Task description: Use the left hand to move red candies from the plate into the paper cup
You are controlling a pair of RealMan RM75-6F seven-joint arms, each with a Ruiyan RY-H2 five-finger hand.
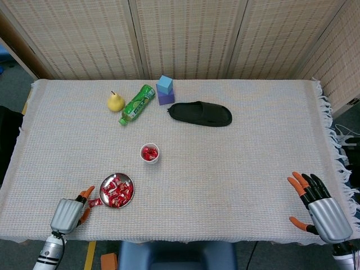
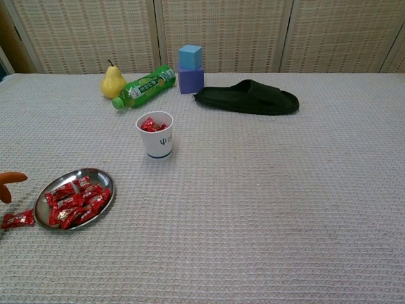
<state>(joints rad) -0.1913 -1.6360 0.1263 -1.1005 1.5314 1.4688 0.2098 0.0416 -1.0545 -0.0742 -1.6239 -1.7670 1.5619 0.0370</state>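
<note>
A small metal plate (image 1: 127, 181) (image 2: 104, 178) near the front left holds several red candies (image 1: 116, 191) (image 2: 76, 202). One red candy (image 1: 94, 202) (image 2: 18, 219) lies on the cloth just left of the plate. The white paper cup (image 1: 149, 153) (image 2: 155, 136) stands behind the plate with red candies inside. My left hand (image 1: 68, 212) is at the table's front left edge, left of the plate, fingers apart and holding nothing; in the chest view only its orange fingertips (image 2: 9, 180) show. My right hand (image 1: 319, 205) is held open above the front right corner.
At the back stand a yellow pear (image 1: 115, 102), a green bottle (image 1: 137, 103) on its side, a blue cube on a purple cube (image 1: 165, 90), and a black slipper (image 1: 201, 113). A fringed cloth edge (image 1: 332, 135) runs along the right.
</note>
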